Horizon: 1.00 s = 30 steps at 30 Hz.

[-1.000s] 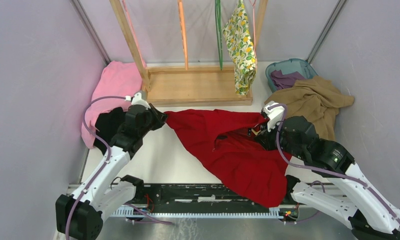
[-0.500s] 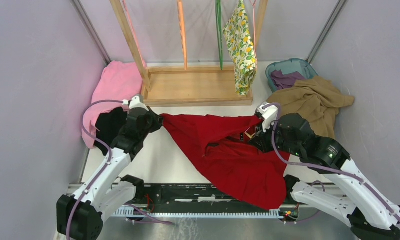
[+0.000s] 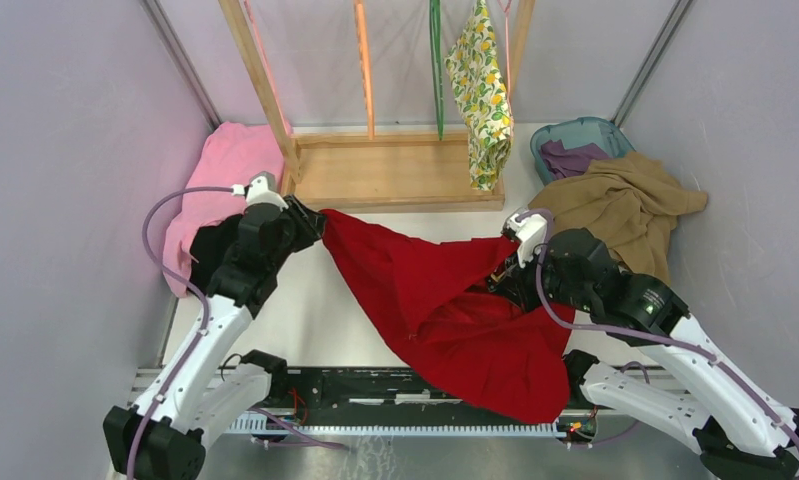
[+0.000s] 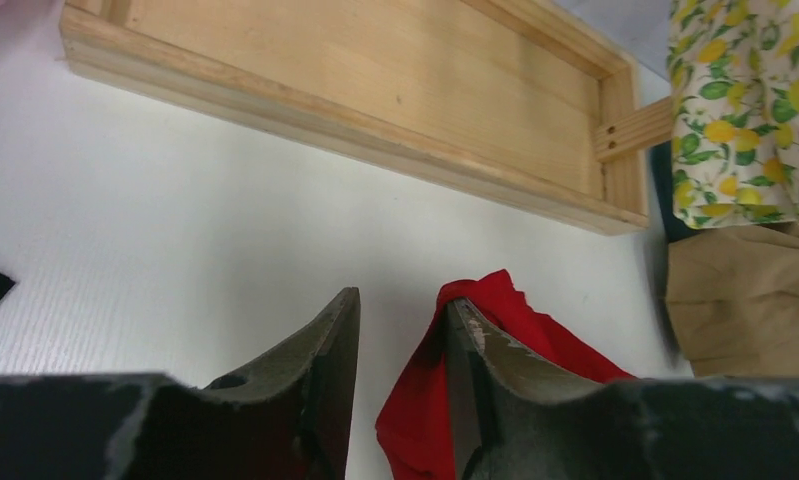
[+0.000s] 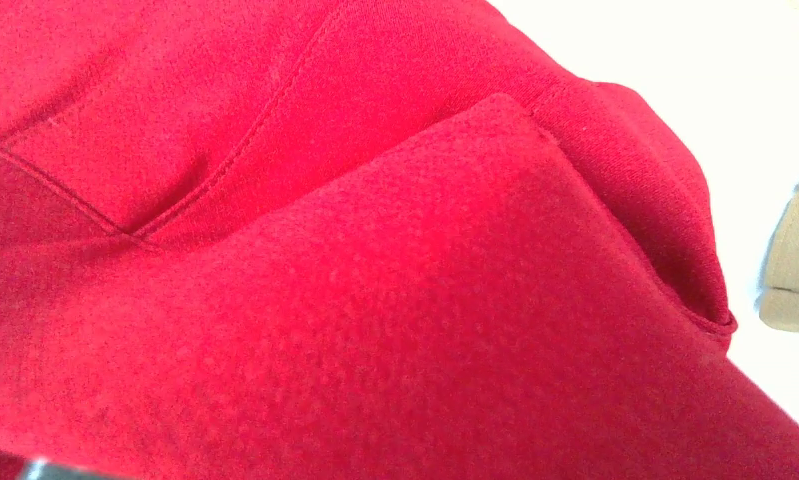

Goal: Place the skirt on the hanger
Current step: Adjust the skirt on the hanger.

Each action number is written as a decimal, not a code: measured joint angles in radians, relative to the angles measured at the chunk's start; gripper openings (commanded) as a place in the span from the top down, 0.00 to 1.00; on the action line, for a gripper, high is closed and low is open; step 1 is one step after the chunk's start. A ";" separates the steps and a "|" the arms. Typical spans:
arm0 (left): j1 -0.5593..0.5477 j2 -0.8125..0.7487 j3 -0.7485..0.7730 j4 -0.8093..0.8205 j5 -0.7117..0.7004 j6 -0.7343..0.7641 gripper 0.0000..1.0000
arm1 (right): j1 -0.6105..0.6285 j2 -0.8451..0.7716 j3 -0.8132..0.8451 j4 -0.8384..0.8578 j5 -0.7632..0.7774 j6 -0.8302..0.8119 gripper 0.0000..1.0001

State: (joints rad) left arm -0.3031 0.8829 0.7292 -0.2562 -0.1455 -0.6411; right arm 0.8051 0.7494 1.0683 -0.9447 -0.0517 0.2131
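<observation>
Your teal bin [image 3: 600, 125] holds one purple cloth [image 3: 565, 157]. The skirt [image 3: 480, 90] hangs at the right of the rack [image 3: 395, 175]. Only the left wrist view shows your left gripper [image 4: 402, 300] parted, with the one red garment [image 3: 445, 300] against a finger. The right gripper [image 3: 510, 270], buried in that garment, is closed on it.

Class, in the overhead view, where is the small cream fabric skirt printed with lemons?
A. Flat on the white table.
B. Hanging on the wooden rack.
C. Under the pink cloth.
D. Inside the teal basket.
B: the cream lemon-printed fabric skirt dangles from the top of the wooden rack.
</observation>
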 measured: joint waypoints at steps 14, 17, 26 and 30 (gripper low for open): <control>0.006 -0.203 0.040 -0.185 0.050 0.076 0.30 | 0.000 0.071 -0.037 0.002 0.134 -0.033 0.99; 0.006 -0.209 0.035 -0.186 0.067 0.081 0.11 | 0.000 0.070 -0.036 0.008 0.151 -0.039 0.99; 0.002 -0.135 -0.010 -0.023 0.380 0.082 0.05 | 0.000 0.111 -0.036 0.032 0.068 -0.060 0.99; -0.001 -0.083 -0.008 0.016 0.450 0.082 0.01 | 0.000 0.119 -0.033 0.042 0.018 -0.070 0.99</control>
State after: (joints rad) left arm -0.3038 0.8001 0.7212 -0.2401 0.3046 -0.5587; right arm 0.8051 0.8688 1.0351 -0.9031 -0.0341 0.1432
